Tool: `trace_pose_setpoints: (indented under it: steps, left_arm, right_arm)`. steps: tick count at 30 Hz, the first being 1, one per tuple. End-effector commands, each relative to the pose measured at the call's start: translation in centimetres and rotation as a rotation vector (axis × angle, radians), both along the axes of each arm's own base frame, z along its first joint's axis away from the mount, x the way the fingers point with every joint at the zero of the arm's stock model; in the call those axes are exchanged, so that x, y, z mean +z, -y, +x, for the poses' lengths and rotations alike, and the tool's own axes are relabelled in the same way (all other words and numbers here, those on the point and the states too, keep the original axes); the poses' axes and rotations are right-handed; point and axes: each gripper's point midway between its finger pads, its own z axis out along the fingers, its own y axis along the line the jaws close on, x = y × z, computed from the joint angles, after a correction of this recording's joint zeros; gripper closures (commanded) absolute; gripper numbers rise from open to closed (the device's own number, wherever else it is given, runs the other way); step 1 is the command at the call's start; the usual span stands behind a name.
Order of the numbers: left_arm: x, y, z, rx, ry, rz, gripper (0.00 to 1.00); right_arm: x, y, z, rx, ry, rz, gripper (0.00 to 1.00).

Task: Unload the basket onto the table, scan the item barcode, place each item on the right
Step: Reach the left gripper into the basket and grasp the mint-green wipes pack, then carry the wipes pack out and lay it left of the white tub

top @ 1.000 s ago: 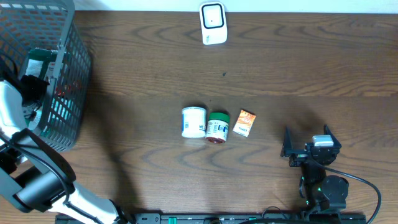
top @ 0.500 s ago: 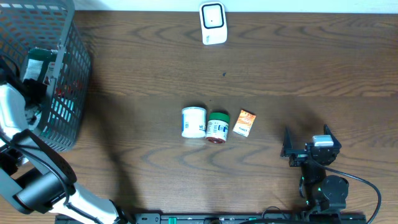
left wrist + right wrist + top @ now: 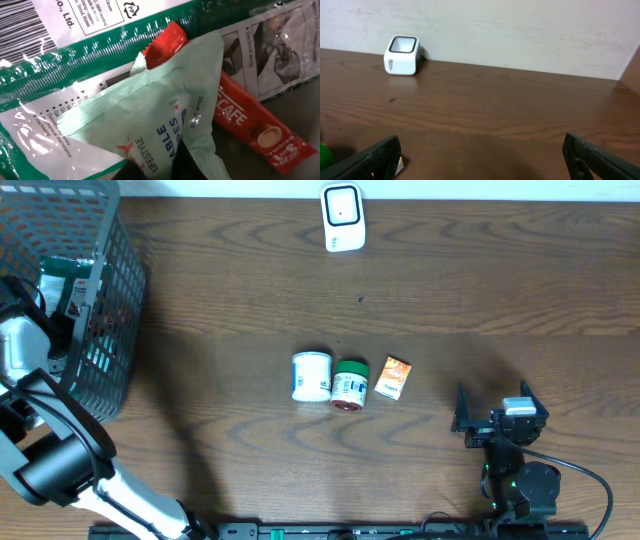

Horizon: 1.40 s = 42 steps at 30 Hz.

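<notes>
Grey wire basket (image 3: pixel 115 330) is sitting at the table's (image 3: pixel 500 300) far-left corner. Left gripper (image 3: pixel 160 167) is reaching inside it, jaws clenched on a mint-green wipes packet (image 3: pixel 150 115) that is lying over a red sachet (image 3: pixel 250 125). White scanner (image 3: pixel 342 217) is standing mid far edge. Right gripper (image 3: pixel 495 412) is sitting by the near-right edge, jaws spread wide.

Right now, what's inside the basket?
Inside the basket: a mint wipes pouch, pinched by the left pincer, over a red coffee stick and a green-white packet with a barcode. Whatever lies under them is covered.
</notes>
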Motion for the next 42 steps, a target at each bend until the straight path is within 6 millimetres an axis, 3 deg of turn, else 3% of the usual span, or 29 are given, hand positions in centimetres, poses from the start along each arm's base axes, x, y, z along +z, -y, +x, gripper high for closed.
trace_pose_setpoints:
  steps: [1, 5, 6, 7, 9, 11, 13, 14, 15, 17, 19, 21, 24, 25, 28, 30, 36, 42]
  left_arm:
    - [5.6, -1.2, -0.3, 0.02, 0.069, 0.108, 0.93]
    - [17.1, -2.5, -3.3, 0.117, 0.182, 0.393, 0.93]
    - [19.1, -2.3, -4.2, 0.135, 0.199, 0.441, 0.93]
    - [24.4, -0.8, -6.6, 0.171, 0.245, 0.563, 0.93]
    - [27.1, 0.5, -7.7, 0.167, 0.272, 0.634, 0.93]
    - [31.4, 3.3, -9.6, 0.155, 0.302, 0.769, 0.93]
    - [34.2, 5.9, -10.4, 0.104, 0.331, 0.866, 0.93]
    - [35.1, 7.1, -10.5, 0.07, 0.34, 0.899, 0.93]
    - [36.1, 9.7, -10.1, -0.018, 0.37, 0.932, 0.93]
    - [36.6, 12.9, -9.2, -0.137, 0.405, 0.942, 0.93]
    - [36.1, 16.3, -7.9, -0.285, 0.418, 0.934, 0.93]
    - [33.5, 21.8, -6.1, -0.494, 0.399, 0.885, 0.93]
    - [30.5, 24.8, -5.2, -0.578, 0.355, 0.804, 0.93]
    - [28.2, 26.9, -4.5, -0.674, 0.322, 0.728, 0.93]
    - [23.3, 30.4, -3.6, -0.847, 0.219, 0.565, 0.93]
    - [19.8, 31.0, -3.5, -0.879, 0.088, 0.513, 0.93]
    - [9.3, 29.7, -2.8, -0.895, -0.36, 0.566, 0.93]
    - [3.0, 26.8, -2.6, -0.862, -0.676, 0.749, 0.93]
  right_arm:
    - [-0.1, 0.4, 0.0, -0.015, -0.004, -0.006, 0.01]
    - [-0.1, 0.4, 0.0, -0.015, -0.004, -0.006, 0.01]
    - [-0.1, 0.4, 0.0, -0.015, -0.004, -0.006, 0.01]
    - [-0.1, 0.4, 0.0, -0.015, -0.004, -0.006, 0.01]
    - [-0.1, 0.4, 0.0, -0.015, -0.004, -0.006, 0.01]
    - [-0.1, 0.4, 0.0, -0.015, -0.004, -0.006, 0.01]
    - [-0.1, 0.4, 0.0, -0.015, -0.004, -0.006, 0.01]
    - [-0.1, 0.4, 0.0, -0.015, -0.004, -0.006, 0.01]
    - [-0.1, 0.4, 0.0, -0.015, -0.004, -0.006, 0.01]
    - [-0.1, 0.4, 0.0, -0.015, -0.004, -0.006, 0.01]
    - [-0.1, 0.4, 0.0, -0.015, -0.004, -0.006, 0.01]
    - [-0.1, 0.4, 0.0, -0.015, -0.004, -0.006, 0.01]
    - [-0.1, 0.4, 0.0, -0.015, -0.004, -0.006, 0.01]
    - [-0.1, 0.4, 0.0, -0.015, -0.004, -0.006, 0.01]
    - [-0.1, 0.4, 0.0, -0.015, -0.004, -0.006, 0.01]
    - [-0.1, 0.4, 0.0, -0.015, -0.004, -0.006, 0.01]
    - [-0.1, 0.4, 0.0, -0.015, -0.004, -0.006, 0.01]
    - [-0.1, 0.4, 0.0, -0.015, -0.004, -0.006, 0.01]
